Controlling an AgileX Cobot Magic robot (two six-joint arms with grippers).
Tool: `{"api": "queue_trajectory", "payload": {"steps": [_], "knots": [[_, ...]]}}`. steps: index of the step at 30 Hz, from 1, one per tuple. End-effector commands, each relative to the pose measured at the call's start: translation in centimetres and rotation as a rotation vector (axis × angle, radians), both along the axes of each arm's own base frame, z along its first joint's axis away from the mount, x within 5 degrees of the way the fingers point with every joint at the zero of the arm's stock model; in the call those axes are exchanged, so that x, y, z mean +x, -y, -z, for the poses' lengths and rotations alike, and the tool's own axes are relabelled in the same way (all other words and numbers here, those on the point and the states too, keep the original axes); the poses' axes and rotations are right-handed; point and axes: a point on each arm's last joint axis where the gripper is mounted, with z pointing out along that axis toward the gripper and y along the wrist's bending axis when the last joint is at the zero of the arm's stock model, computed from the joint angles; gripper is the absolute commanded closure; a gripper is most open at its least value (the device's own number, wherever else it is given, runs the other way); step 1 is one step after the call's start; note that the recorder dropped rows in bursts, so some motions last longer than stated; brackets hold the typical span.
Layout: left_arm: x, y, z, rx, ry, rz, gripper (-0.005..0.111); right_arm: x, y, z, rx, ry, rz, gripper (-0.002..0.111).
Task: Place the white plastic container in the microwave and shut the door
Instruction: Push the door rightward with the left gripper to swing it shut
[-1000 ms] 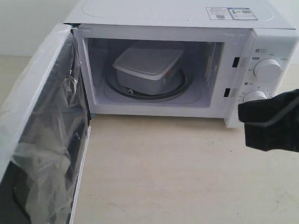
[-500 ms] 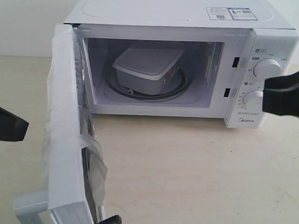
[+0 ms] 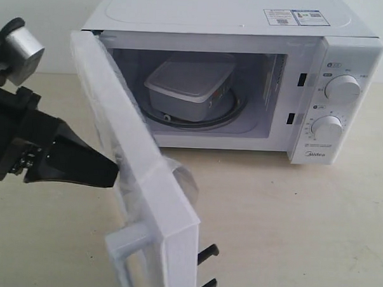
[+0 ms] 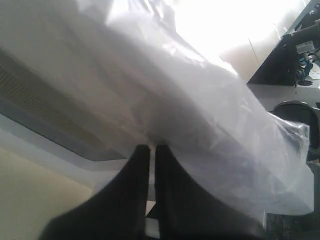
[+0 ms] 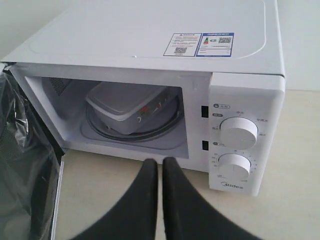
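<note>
White plastic, translucent and rectangular, the lidded container (image 3: pixel 191 86) sits askew on the glass turntable (image 5: pixel 150 136) deep inside the white boxy microwave (image 3: pixel 235 21), clear of the opening. The left pincer (image 4: pixel 151 146), fingers pressed together and gripping nothing, leans on the outer face of the half-swung white door (image 3: pixel 139 179). The right pincer (image 5: pixel 160 162), likewise closed and empty, hangs near the microwave's front. Likely trouble: the loose clear film (image 4: pixel 210 105) could make the tips slip or foul the latch, and a hard shove might slide the microwave across the beige table (image 3: pixel 289 230).
</note>
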Motion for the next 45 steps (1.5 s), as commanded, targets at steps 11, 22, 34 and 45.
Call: {"api": "queue_trajectory", "payload": {"steps": [11, 22, 34, 45], "knots": [[5.6, 6.2, -1.0, -0.064, 0.08, 0.038, 0.102, -0.4, 0.5, -0.4, -0.008, 0.024, 0.01, 0.108], [6.2, 6.6, -3.1, -0.052, 0.181, 0.068, 0.102, -0.6, 1.1, 0.0, -0.058, -0.016, 0.048, 0.108], [5.2, 6.0, -4.6, -0.044, 0.234, 0.071, 0.102, -0.3, 0.5, 1.0, -0.018, -0.004, 0.022, 0.108], [4.8, 5.4, -4.7, 0.03, 0.265, 0.084, 0.102, 2.1, -3.8, 8.1, 0.139, 0.057, -0.233, 0.108]]}}
